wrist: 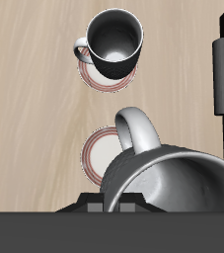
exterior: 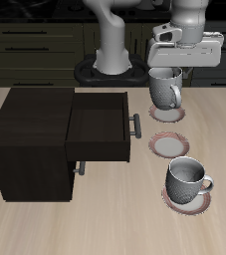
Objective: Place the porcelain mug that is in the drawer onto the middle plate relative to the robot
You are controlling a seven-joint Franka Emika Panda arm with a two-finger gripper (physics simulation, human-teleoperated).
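My gripper is shut on the rim of the porcelain mug, pale grey-white with a loop handle, and holds it in the air. In the wrist view the mug fills the foreground, its handle towards the plates. It hangs over the farthest plate, just behind the middle plate. The mug partly covers the middle plate in the wrist view; the plate's visible part is bare. The dark drawer stands pulled open from its cabinet, with a silver bar handle.
A second grey mug stands on the plate nearest the table's front edge; it also shows in the wrist view. The dark cabinet sits beside the plates. The robot's base is at the back.
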